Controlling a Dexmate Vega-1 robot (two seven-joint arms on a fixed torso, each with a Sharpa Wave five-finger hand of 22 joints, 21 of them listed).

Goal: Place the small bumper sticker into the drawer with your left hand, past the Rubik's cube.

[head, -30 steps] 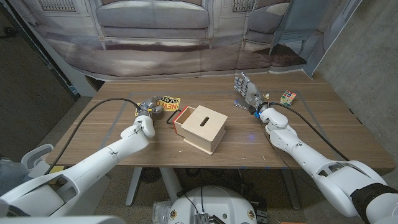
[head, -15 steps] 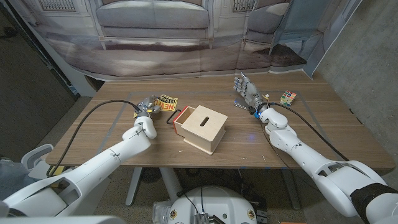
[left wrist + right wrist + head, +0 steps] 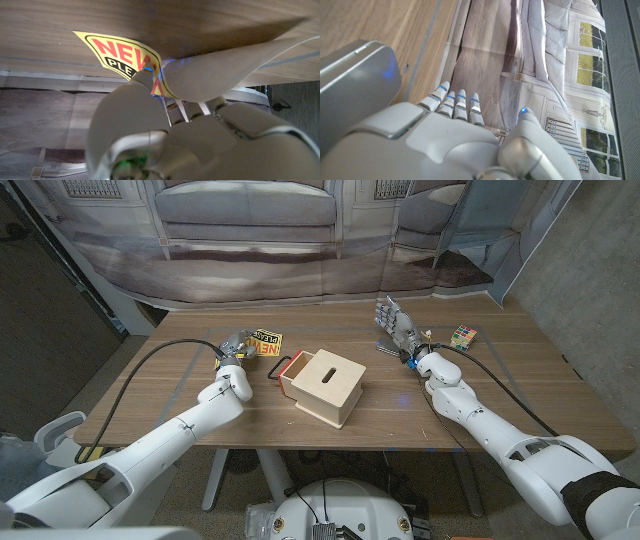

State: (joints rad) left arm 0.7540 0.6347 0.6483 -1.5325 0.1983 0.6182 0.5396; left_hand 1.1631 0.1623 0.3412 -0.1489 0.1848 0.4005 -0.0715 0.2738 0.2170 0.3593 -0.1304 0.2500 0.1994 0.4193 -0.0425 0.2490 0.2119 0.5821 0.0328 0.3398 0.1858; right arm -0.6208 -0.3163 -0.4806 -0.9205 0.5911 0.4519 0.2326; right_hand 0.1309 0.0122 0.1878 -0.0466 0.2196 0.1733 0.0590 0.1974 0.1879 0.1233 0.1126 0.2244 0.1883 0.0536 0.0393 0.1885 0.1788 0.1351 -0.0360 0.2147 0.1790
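1. Left hand (image 3: 232, 352) raised over the left part of the wooden surface (image 3: 200, 405), just left of the drawer box; fingers (image 3: 145, 76) pinching the small bumper sticker (image 3: 265, 342) (yellow, with red and black lettering), thumb pressed on one face in the left wrist view.
2. Sticker held around its middle, one end pointing toward the drawer box, seemingly clear of the surface, though hard to confirm from the head view.
3. Wooden drawer box (image 3: 325, 385) mid-surface, slotted on top, with its red-lined drawer (image 3: 290, 368) pulled out a little on the side facing the left hand.
4. Rubik's cube (image 3: 462, 337) far over on the right, well apart from both sticker and drawer.
5. Right hand (image 3: 397, 325) upright near the right rear of the box, fingers (image 3: 456, 106) straight, side by side, thumb apart, holding nothing.
6. Progress: pick-up judged done. Left to do: carry the sticker across to the open drawer, lower it inside, let go.
7. Likely snag: narrow drawer opening, floppy sticker, so an edge could catch on the drawer front.
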